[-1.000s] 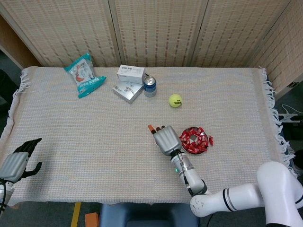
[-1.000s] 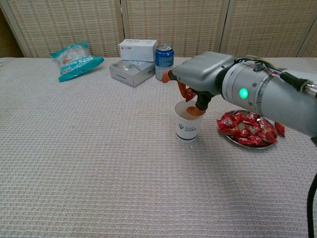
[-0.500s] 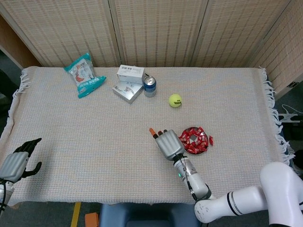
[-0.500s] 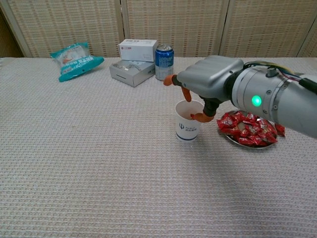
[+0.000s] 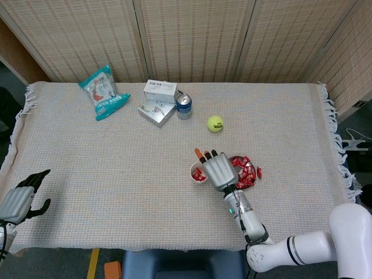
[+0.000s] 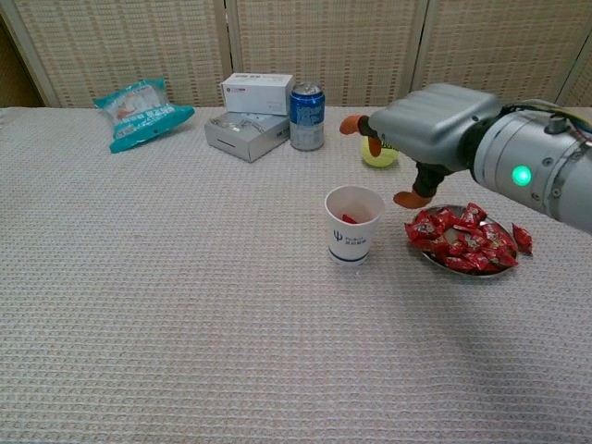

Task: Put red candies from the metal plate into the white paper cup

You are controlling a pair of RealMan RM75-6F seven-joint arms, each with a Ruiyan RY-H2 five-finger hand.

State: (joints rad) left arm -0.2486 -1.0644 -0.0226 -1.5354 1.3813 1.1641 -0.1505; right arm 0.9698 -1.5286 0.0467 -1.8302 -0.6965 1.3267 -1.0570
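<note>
Cup (image 6: pixel 353 225) stood upright on the tablecloth (image 6: pixel 185 305), mouth facing up, long axis vertical, with red candy visible inside it in both views. Right hand (image 6: pixel 427 125) hovered above the gap between the cup and the plate (image 6: pixel 442 262), nearer the plate, touching neither. Its fingers (image 6: pixel 408 198) were spread apart and held nothing. The plate lay just right of the cup, heaped with candies (image 6: pixel 467 239); one candy (image 6: pixel 523 239) lay at its far-right edge. Left hand (image 5: pixel 20 199) rested at the near-left table corner, well apart from the cup, fingers loosely spread and empty.

Compared with one second earlier, the right hand had moved from directly over the cup mouth toward the plate, uncovering the cup in the head view. The cup and plate had not shifted.
</note>
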